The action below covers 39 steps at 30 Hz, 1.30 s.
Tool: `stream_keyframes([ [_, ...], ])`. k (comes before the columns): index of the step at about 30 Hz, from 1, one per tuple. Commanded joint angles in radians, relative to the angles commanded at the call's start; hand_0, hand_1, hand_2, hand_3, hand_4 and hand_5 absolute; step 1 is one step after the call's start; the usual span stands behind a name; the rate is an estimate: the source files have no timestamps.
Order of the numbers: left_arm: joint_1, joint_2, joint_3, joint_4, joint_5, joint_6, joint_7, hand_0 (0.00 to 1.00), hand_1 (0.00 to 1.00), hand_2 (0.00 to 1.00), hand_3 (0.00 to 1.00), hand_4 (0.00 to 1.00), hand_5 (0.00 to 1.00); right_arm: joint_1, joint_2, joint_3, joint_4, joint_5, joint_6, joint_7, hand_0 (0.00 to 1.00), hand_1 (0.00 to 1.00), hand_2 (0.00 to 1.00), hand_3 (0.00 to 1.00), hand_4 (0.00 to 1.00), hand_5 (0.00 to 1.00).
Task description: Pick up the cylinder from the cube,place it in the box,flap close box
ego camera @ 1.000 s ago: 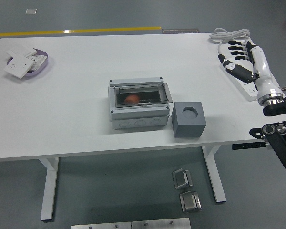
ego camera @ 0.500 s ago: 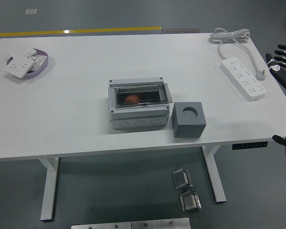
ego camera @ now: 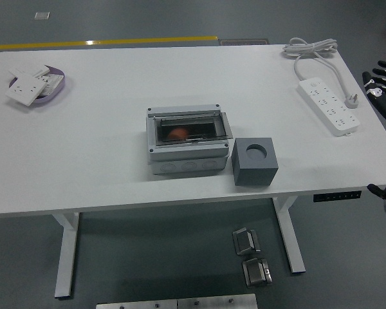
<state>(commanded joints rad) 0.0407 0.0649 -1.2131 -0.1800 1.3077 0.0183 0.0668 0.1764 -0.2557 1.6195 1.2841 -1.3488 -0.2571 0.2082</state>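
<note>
The cylinder (ego camera: 177, 134) is seen inside the shut box (ego camera: 188, 140) (cube (ego camera: 254, 161) hole empty); the right hand (ego camera: 381, 82), fingers spread and empty, is parked off the surface (ego camera: 103, 161); nothing seems left.

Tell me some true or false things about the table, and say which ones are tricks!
1. The orange cylinder lies inside the grey box. True.
2. The round hole in the grey cube has something in it. False: it is empty.
3. The cube stands to the right of the box. True.
4. The right hand is holding the cylinder. False: it is off the table's right edge, fingers relaxed, holding nothing.
5. The white power strip lies by the box. False: it lies near the far right corner.
</note>
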Motion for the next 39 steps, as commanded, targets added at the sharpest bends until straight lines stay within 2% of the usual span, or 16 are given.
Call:
stream_keyframes([
  [14, -0.012, -0.002, 0.003, 0.0, 0.002, -0.002, -0.004, 0.597, 0.618, 0.568, 0.604, 0.656, 0.288, -0.007, -0.006, 0.015, 0.003, 0.008, 0.005, 0.001, 0.668, 0.649, 0.679, 0.703, 0.805, 0.374],
  [24, -0.018, 0.018, 0.0, 0.0, 0.009, -0.005, -0.004, 0.597, 0.618, 0.567, 0.603, 0.651, 0.283, -0.006, -0.002, 0.021, 0.003, -0.003, 0.007, -0.006, 0.665, 0.649, 0.679, 0.702, 0.807, 0.374],
  [39, -0.012, 0.024, 0.009, 0.0, 0.001, -0.007, -0.005, 0.597, 0.618, 0.568, 0.603, 0.649, 0.282, -0.022, 0.014, 0.046, 0.008, -0.009, 0.007, -0.005, 0.664, 0.648, 0.68, 0.702, 0.803, 0.364],
])
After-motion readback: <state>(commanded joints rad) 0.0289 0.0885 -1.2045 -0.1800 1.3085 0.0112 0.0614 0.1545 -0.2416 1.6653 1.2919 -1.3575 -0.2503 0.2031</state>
